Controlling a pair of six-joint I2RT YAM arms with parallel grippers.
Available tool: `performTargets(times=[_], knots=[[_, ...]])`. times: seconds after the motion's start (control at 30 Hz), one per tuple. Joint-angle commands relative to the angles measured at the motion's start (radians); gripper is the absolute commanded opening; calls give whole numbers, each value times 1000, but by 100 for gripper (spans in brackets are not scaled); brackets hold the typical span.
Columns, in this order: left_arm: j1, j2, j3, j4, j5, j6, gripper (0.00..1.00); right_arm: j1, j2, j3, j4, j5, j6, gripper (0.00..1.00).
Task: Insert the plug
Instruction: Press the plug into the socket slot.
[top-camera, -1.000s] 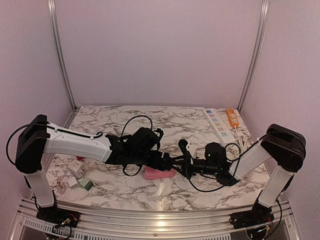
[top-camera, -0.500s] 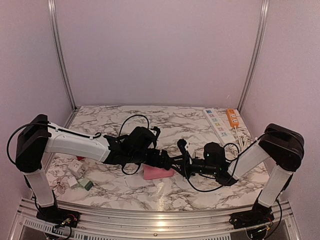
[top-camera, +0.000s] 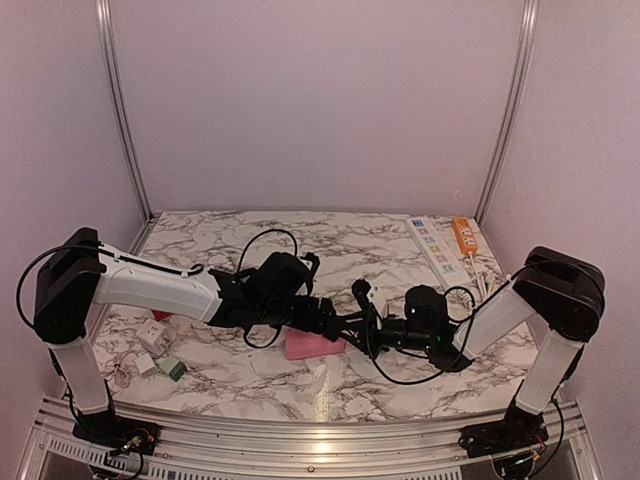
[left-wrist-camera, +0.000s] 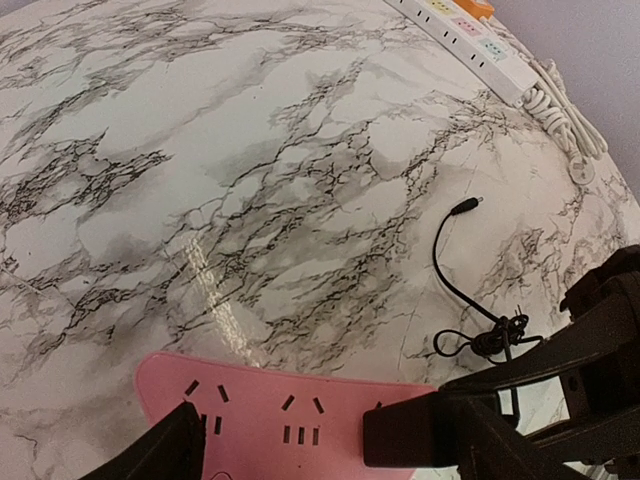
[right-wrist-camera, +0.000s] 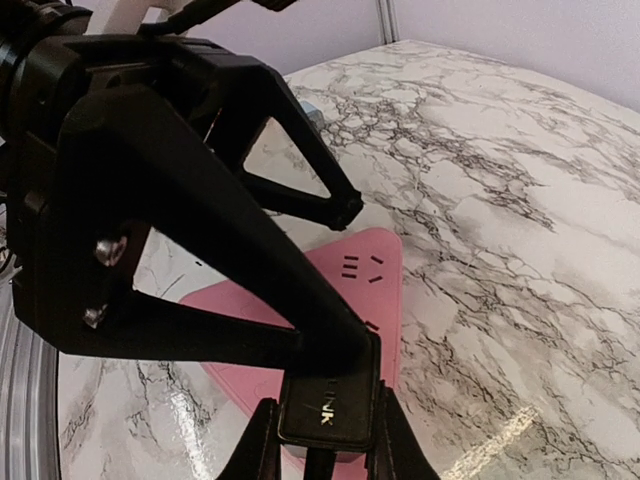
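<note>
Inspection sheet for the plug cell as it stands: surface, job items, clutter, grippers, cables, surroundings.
Surface: marble-patterned table, glare patches, no spills seen.
Job's things: pink power strip held tilted above the table; black plug held over its end, prongs hidden.
Clutter: white power strip and orange power strip far right; white block and green piece near left.
Grippers: left gripper holding the pink strip; right gripper shut on the plug.
Cables: black lead loose on the table; white cord bundled beside the white strip.
Surroundings: pale walls, metal posts.
</note>
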Motion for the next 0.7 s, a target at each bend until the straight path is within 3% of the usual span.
performTargets(times=[0.0, 0.3, 0.67], knots=[[3, 15, -10, -8, 27, -25, 86, 19, 39, 1, -142, -20, -11, 0], [4, -5, -104, 45, 71, -62, 60, 28, 51, 14, -173, -12, -19, 0], [4, -13, -146, 66, 100, -63, 53, 55, 87, 10, -193, 14, 8, 0]])
